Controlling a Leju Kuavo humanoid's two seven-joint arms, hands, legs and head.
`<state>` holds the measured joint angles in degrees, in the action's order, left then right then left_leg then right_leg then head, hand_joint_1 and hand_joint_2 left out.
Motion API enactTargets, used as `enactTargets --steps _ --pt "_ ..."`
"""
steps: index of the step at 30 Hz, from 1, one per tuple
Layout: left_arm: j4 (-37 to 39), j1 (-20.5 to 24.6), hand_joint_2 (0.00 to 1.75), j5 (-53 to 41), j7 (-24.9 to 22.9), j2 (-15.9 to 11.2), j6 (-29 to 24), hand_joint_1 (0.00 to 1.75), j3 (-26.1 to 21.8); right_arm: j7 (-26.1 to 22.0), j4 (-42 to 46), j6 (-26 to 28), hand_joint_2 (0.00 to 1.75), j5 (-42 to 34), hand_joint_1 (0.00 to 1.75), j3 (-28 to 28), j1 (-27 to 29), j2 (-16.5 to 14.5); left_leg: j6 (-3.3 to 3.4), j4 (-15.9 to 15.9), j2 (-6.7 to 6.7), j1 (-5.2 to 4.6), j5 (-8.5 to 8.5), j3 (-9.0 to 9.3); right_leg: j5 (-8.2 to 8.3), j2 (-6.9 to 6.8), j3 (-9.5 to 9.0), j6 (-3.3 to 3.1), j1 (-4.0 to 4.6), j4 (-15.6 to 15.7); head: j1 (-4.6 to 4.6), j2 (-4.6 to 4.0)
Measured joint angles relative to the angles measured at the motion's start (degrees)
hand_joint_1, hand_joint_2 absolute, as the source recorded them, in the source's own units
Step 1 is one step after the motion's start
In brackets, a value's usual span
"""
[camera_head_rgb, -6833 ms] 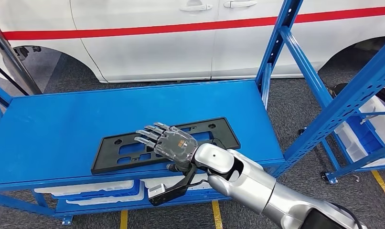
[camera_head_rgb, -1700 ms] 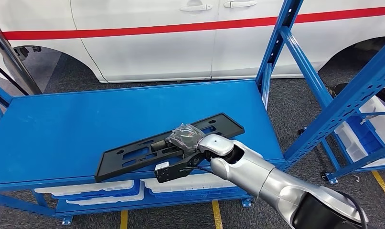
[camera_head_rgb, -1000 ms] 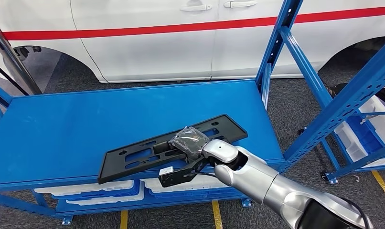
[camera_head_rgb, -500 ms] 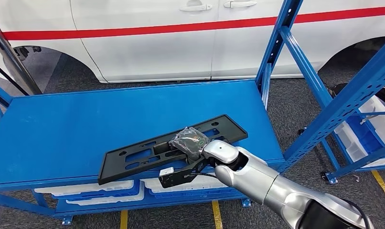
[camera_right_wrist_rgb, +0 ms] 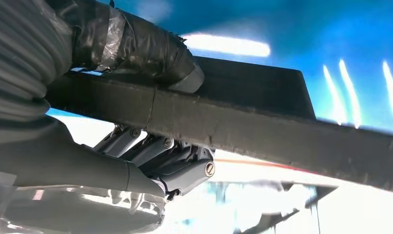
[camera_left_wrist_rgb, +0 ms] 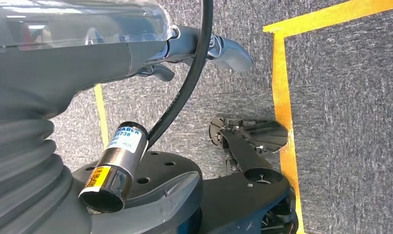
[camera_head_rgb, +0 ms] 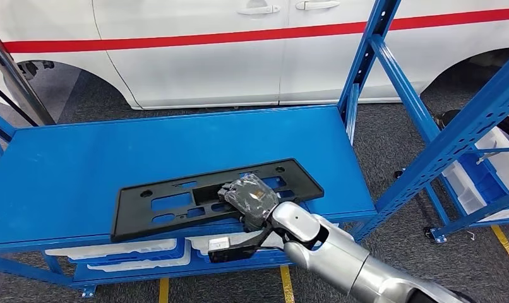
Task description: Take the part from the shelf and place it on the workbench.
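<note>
Black part [camera_head_rgb: 208,196] was held up above the front edge of the blue shelf [camera_head_rgb: 81,164], right hand [camera_head_rgb: 249,197] clamped on its near rim — thumb on one face, fingers on the other. Not yet carried off; transfer to the workbench remained. Left hand [camera_left_wrist_rgb: 204,46] hung over floor, grip unclear.

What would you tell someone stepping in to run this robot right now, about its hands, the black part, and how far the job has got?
Right hand: grips the black part at its near edge, thumb on one face, fingers on the other.
Left hand: hangs over the floor, holding nothing; open or curled, I cannot tell.
The part is held up over the front of the blue shelf.
Done: the part is gripped and lifted.
Left: carry it to the workbench, set it down.
</note>
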<state>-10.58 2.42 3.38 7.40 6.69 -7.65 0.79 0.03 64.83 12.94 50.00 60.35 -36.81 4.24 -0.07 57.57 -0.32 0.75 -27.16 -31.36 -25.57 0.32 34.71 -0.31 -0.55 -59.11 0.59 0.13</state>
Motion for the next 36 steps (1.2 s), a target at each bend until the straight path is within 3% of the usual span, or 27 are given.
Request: enactTargets --steps 14,20,24,26,28,31,32,33,34,36 --pt "0.00 0.06 1.75 -2.07 0.60 0.04 0.73 0.00 0.23 -4.70 6.84 22.59 1.75 14.95 1.75 -8.63 12.72 -1.80 0.00 0.00 0.00 0.00 -0.05 0.00 -0.05 0.00 0.00 0.05 -0.01 0.00 0.00 0.00" --pt "0.00 0.14 1.75 -2.71 0.86 0.07 1.25 0.00 0.78 -4.80 8.19 23.64 1.75 16.52 1.75 -10.35 15.05 -1.84 0.01 0.00 0.01 0.00 -0.08 0.00 -0.06 0.01 0.00 0.05 -0.01 0.00 0.00 0.00" --pt "0.00 0.15 1.75 -3.11 0.88 0.07 1.40 0.00 0.97 -4.81 8.42 23.84 1.75 17.02 1.75 -10.99 15.64 -2.08 0.84 0.54 -0.01 -0.17 -0.32 -0.14 0.14 0.02 -0.09 0.44 -0.35 0.27 -0.01 0.00" --pt "0.00 0.18 1.75 -3.62 0.79 0.15 1.40 0.00 1.20 -4.87 8.64 24.09 1.75 17.62 1.75 -11.35 15.91 -2.24 1.26 -0.33 0.08 0.08 0.34 0.26 0.24 0.05 -0.38 0.80 -0.25 0.59 -0.01 0.00" --pt "0.00 0.33 1.75 -4.05 0.67 0.31 1.40 0.00 1.49 -4.99 8.96 24.51 1.75 18.18 1.75 -11.73 16.12 -2.27 1.71 -2.00 0.32 0.61 1.43 0.99 -1.33 0.06 0.08 1.25 -0.05 -0.93 0.04 0.00" --pt "0.00 0.53 1.75 -4.40 0.46 0.37 1.40 0.00 1.93 -5.17 9.08 25.05 1.75 18.73 1.75 -12.16 16.55 -2.21 1.94 -2.66 0.61 0.89 1.92 1.14 -6.55 0.02 4.20 2.03 -0.51 -10.54 0.09 0.00" --pt "0.00 0.54 1.75 -4.49 0.39 0.37 1.40 0.00 2.07 -5.20 9.06 25.07 1.75 18.86 1.75 -12.25 16.80 -2.18 1.88 -2.50 0.64 0.96 1.88 1.01 -7.27 0.01 5.35 2.34 -0.79 -13.18 0.09 0.00" --pt "0.00 0.54 1.75 -4.58 0.35 0.38 1.40 0.00 2.17 -5.21 9.04 25.07 1.75 18.96 1.75 -12.35 17.03 -2.14 1.74 -2.27 0.65 1.09 1.79 0.88 -6.78 -0.02 5.53 2.66 -1.08 -13.75 0.08 0.00" --pt "0.00 0.54 1.75 -4.64 0.32 0.39 1.40 0.00 2.26 -5.21 9.04 25.07 1.75 19.03 1.75 -12.45 17.17 -2.12 1.51 -1.97 0.65 1.28 1.66 0.75 -5.32 -0.07 4.63 2.99 -1.38 -12.15 0.09 0.00" --pt "0.00 0.57 1.75 -4.67 0.30 0.41 1.40 0.00 2.33 -5.21 9.04 25.07 1.75 19.11 1.75 -12.64 17.20 -2.10 0.69 -1.06 0.58 1.69 1.19 0.38 -2.00 -0.20 0.67 3.57 -1.81 -4.88 0.11 0.00"
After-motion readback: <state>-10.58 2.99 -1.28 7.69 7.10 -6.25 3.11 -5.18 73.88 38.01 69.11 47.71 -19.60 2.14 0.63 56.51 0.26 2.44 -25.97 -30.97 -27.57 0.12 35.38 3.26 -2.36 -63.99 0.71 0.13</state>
